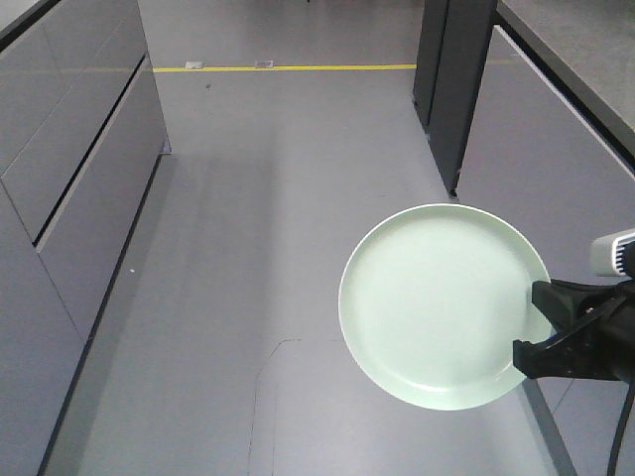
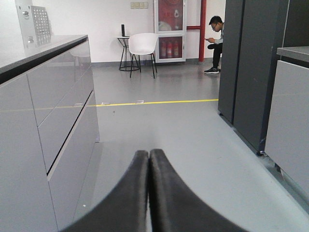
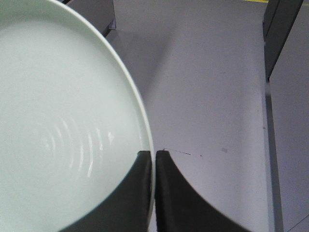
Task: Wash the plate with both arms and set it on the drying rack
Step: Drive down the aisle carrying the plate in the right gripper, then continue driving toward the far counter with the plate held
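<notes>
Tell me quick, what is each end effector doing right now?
The left end effector is shut, with nothing in it.
The right end effector is shut on the rim of the plate.

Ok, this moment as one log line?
right hand: shut on plate rim | left hand: shut, empty | plate: held above floor | drying rack: not in view

No writing, number or brand can be read in any view. In the left wrist view, the red cabinet (image 2: 169, 30) at the far wall is too small and blurred for any label to be made out, and so are the wall panels (image 2: 139, 5) beside it. The yellow line (image 2: 154, 102) on the floor is a plain stripe.
</notes>
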`<state>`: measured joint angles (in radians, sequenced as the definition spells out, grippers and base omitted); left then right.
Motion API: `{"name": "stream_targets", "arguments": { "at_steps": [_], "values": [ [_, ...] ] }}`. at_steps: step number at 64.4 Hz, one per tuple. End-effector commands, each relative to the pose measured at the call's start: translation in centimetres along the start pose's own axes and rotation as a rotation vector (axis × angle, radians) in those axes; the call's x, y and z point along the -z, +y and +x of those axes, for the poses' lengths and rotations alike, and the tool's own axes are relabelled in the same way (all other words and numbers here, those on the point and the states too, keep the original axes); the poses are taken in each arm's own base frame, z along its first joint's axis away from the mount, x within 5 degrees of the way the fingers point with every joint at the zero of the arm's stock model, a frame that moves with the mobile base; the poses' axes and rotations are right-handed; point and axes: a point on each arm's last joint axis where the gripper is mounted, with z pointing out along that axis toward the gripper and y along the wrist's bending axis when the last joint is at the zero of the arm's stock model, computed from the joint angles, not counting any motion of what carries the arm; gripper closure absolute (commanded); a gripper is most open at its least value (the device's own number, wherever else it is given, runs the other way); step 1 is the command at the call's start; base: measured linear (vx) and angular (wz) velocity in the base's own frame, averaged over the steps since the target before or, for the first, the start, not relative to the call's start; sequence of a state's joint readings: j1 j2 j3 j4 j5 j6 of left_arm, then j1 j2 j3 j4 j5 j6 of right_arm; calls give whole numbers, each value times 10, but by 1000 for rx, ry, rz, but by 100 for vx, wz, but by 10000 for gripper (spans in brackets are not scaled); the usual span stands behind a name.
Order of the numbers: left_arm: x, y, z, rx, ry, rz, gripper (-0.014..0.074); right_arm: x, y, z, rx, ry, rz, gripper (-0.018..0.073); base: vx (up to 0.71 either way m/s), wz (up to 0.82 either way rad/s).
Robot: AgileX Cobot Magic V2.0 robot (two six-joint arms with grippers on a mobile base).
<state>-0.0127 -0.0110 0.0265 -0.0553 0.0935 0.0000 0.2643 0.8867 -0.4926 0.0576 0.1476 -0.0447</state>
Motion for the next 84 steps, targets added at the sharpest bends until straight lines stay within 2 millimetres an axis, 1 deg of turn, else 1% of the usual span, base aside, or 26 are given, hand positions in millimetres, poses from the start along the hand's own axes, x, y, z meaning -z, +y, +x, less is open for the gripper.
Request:
{"name": "stream_targets", "arguments": {
  "at_steps": [1,84],
  "values": [
    [1,0,-2,3,-73,-2,602,5,-1,-17,2,-116,6,567,12,-1],
    [1,0,-2,3,-73,-2,602,5,-1,-17,2,-116,6,567,10,0]
  ]
}}
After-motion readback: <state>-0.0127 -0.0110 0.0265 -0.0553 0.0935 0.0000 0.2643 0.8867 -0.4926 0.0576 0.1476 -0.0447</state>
